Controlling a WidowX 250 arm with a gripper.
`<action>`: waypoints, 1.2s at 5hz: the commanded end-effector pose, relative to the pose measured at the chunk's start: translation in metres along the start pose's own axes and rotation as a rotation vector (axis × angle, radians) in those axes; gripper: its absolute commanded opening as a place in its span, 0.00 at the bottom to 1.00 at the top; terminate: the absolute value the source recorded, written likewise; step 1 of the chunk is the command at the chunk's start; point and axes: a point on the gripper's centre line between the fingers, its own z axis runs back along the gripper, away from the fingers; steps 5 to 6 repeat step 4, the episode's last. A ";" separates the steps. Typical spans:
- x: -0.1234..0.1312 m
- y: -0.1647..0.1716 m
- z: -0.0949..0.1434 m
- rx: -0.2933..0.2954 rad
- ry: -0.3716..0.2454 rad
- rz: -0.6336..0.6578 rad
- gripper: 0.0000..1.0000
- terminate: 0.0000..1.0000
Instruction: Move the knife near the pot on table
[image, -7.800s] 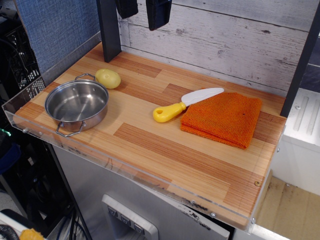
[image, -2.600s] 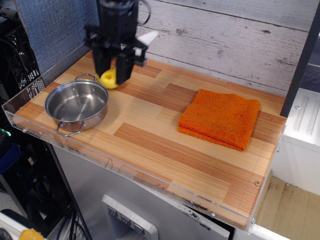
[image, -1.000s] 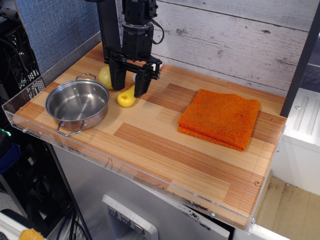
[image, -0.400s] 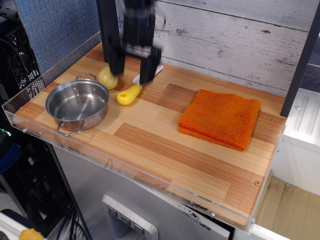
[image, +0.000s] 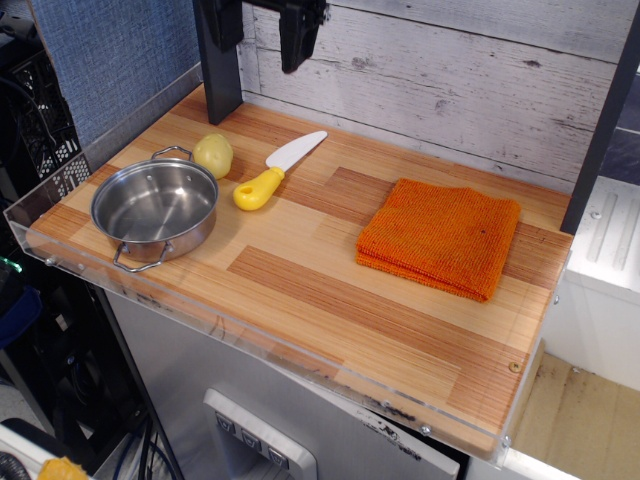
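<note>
Gripper (image: 268, 30) lifted clear since 0.4 s ago, fingers apart, empty | knife (image: 277, 171) flat on table (image: 330, 290), just right of pot (image: 154, 207), beside yellow ball (image: 213, 155) | retreat straight up, don't clip blade | arm mostly cropped at top

A robot test bench in a lab, dressed as a play kitchen. A plank table (image: 330, 290) with a clear acrylic rim stands before a whitewashed board backdrop (image: 470, 80) and a blue fabric panel (image: 110, 55). Dark metal posts (image: 218, 60) frame it, with cables and equipment (image: 45, 330) beside and beneath.
</note>
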 end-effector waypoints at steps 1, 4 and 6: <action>-0.009 0.003 0.019 -0.052 -0.024 -0.005 1.00 0.00; -0.008 0.000 0.016 -0.081 0.003 -0.019 1.00 1.00; -0.008 0.000 0.016 -0.081 0.003 -0.019 1.00 1.00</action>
